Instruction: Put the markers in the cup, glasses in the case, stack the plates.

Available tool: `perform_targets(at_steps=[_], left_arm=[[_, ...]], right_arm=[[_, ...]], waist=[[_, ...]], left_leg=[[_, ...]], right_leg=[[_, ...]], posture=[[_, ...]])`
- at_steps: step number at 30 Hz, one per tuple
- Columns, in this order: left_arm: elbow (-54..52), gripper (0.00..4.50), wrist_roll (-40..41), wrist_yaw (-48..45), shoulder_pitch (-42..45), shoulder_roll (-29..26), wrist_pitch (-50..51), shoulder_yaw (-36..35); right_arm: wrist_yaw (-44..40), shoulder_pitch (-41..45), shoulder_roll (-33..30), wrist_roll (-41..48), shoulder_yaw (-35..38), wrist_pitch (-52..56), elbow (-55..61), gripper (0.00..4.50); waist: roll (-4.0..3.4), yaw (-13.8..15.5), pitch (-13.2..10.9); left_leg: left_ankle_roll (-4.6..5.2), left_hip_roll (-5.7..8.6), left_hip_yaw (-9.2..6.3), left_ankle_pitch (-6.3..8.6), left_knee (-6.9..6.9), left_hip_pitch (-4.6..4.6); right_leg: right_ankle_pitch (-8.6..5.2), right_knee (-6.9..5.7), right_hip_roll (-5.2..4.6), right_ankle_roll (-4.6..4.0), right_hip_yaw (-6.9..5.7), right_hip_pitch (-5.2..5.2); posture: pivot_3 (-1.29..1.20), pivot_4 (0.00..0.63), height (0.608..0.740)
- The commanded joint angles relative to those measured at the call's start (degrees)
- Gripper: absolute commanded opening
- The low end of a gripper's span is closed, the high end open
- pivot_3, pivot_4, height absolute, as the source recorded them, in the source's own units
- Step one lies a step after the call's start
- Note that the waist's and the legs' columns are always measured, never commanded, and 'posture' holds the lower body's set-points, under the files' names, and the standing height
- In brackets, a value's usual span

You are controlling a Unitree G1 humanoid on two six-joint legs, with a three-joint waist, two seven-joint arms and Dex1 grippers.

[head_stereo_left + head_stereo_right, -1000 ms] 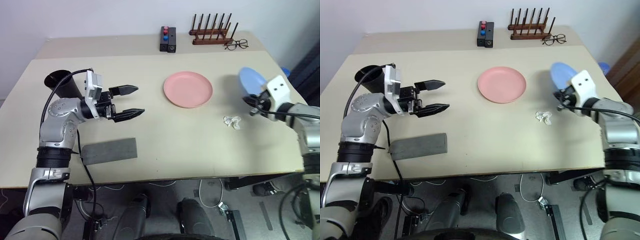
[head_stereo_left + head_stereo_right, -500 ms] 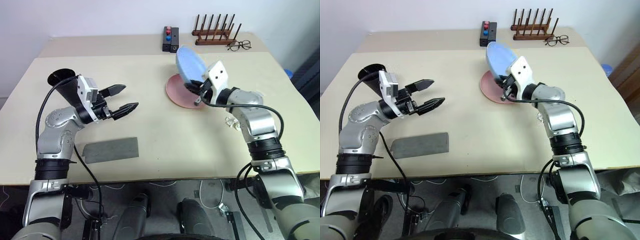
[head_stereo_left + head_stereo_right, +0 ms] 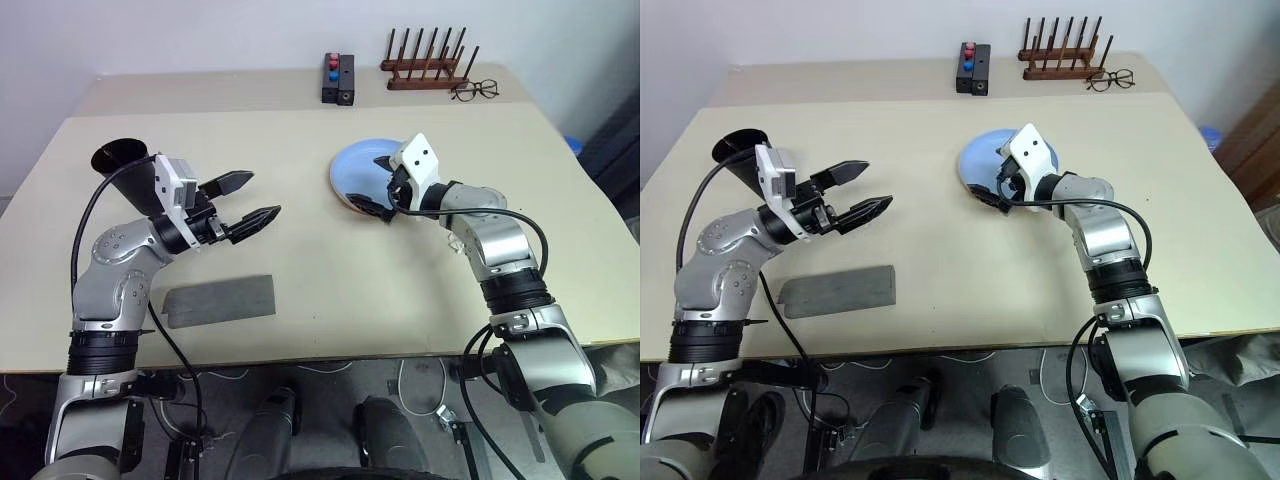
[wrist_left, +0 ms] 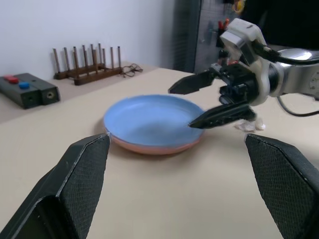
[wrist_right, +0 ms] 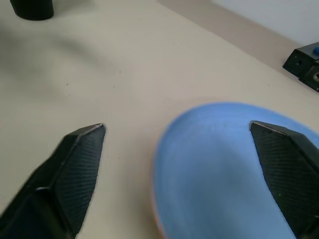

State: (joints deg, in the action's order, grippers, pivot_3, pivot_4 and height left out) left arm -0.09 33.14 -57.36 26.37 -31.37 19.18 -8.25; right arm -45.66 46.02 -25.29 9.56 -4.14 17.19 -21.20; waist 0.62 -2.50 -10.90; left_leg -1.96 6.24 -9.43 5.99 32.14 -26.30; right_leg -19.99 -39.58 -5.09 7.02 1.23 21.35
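Note:
The light blue plate (image 3: 356,170) lies stacked on the salmon pink plate (image 4: 149,148), of which a thin rim shows beneath. My right gripper (image 3: 378,186) hovers over the near right part of the blue plate, open and holding nothing. My left gripper (image 3: 248,198) is open in the air left of centre, pointing toward the plates. Behind it stands the black cup (image 3: 120,165). The grey case (image 3: 220,300) lies flat and closed near the front left edge. The markers are out of view.
At the back stand a wooden peg rack (image 3: 425,66), thin-rimmed spectacles (image 3: 472,91) and a black box with red and blue buttons (image 3: 337,78). A white crumpled scrap (image 4: 246,125) lies on the table right of the plates.
My right arm swung left with the blue plate, laid it on the pink plate and opened its fingers. The left arm stayed about where it was.

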Motion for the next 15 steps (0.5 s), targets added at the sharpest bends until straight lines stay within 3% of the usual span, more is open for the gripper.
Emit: perform_targets(at_steps=[1,9,15], left_arm=[[-3.0,4.50,3.4,-2.8,-0.3,-1.7,2.2,-1.2],[-4.8,4.50,6.1,-7.9,-0.4,-3.0,7.7,1.9],[-2.1,4.50,4.5,-9.3,2.2,-1.9,6.8,3.8]], right_arm=[[-2.6,-0.3,-3.8,4.1,4.7,3.5,5.1,4.47],[-10.0,-15.2,-22.9,6.6,8.5,18.8,13.4,4.47],[-4.1,-18.8,-23.3,3.6,9.0,19.7,13.2,4.47]], waist=[[0.00,0.1,0.0],[-0.02,1.4,0.0],[-0.11,0.5,0.0]], left_leg=[[0.00,0.01,0.00,0.00,0.00,0.00],[0.05,-0.01,0.03,0.04,0.00,-0.01],[0.04,-0.11,0.13,0.04,-0.01,0.00]], right_leg=[[0.00,0.00,-0.01,0.00,0.00,-0.01],[-0.01,0.11,-0.05,-0.02,0.01,-0.03],[0.01,0.11,-0.10,-0.06,0.08,0.01]], posture=[[0.00,0.150,0.740],[0.00,0.150,0.740],[0.00,0.150,0.740]])
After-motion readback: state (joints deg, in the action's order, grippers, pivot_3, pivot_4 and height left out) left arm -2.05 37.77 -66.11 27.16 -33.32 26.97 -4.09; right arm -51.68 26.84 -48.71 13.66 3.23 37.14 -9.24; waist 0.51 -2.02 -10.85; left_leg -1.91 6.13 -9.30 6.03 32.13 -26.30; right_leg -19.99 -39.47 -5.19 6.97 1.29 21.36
